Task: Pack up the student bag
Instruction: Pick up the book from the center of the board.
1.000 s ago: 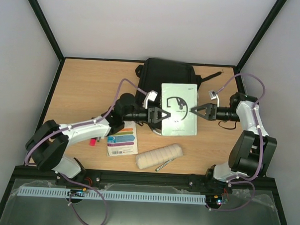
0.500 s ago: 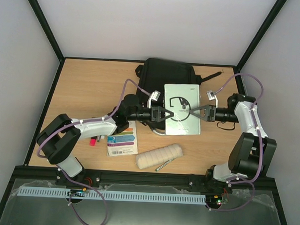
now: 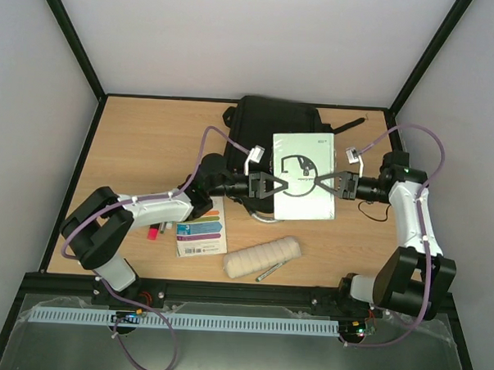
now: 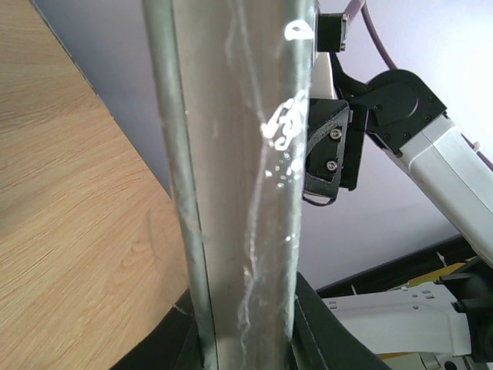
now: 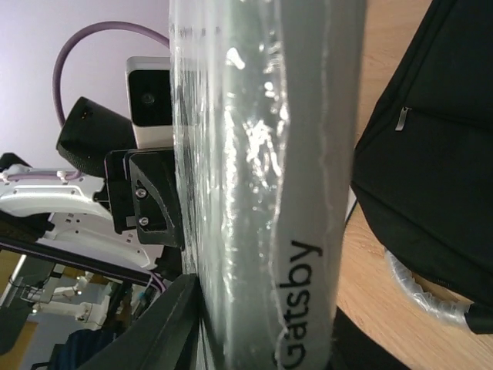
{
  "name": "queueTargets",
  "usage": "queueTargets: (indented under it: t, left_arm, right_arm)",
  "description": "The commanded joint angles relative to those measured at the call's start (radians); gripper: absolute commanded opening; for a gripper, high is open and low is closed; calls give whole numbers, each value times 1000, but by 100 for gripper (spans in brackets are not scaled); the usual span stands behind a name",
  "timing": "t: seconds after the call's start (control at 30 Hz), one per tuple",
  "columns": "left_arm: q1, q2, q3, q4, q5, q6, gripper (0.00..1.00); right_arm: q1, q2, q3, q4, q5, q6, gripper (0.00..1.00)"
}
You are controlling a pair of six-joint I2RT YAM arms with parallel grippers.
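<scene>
Carried to the right since a second ago: the book (image 3: pixel 303 175), with the left gripper (image 3: pixel 277 185) stretched farther right over the table (image 3: pixel 142 148). The right gripper (image 3: pixel 323 180), spread wide and already reaching over the cover back then, now narrowed onto the book's right edge.

Largest on the wood, the student bag (image 3: pixel 270 120): black, lying flat at the far middle, a strap trailing off to the right. Sits on the far side of both pairs of fingers. From above, overlapped at its near right part by the book, with the left fingertips just at its near edge. In the right wrist view, shows as black fabric with a zipper pull, right of the book and down on the table, apart from the fingers there.

Next in size, the book: grey-green, wrapped in glossy film, "Gatsby" printed on the spine. Pinched from both sides. Left fingers nearly closed, clamped on its left edge. Right fingers drawn in on its right edge, a dark pad against each face in that wrist view, gripping as far as can be seen.

Nearer and to the left, a striped colourful booklet (image 3: pixel 202 228) flat on the table. At the near middle, a cream roll (image 3: pixel 262 257). Just near that, a pen (image 3: pixel 269 273). Left of the booklet, a small red thing (image 3: pixel 153 232), too small to name.
</scene>
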Motion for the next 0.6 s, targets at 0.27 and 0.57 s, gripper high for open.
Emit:
queueTargets:
  t: [0.27,0.57]
  left_arm:
    - [39,9,44,-118,-119,84,62]
    - [68,-125,105,-621,-230,396,84]
  right_arm:
    - [8,-26,3,64,-47,119,1]
    - [-114,31,-31,141,-40,76,1]
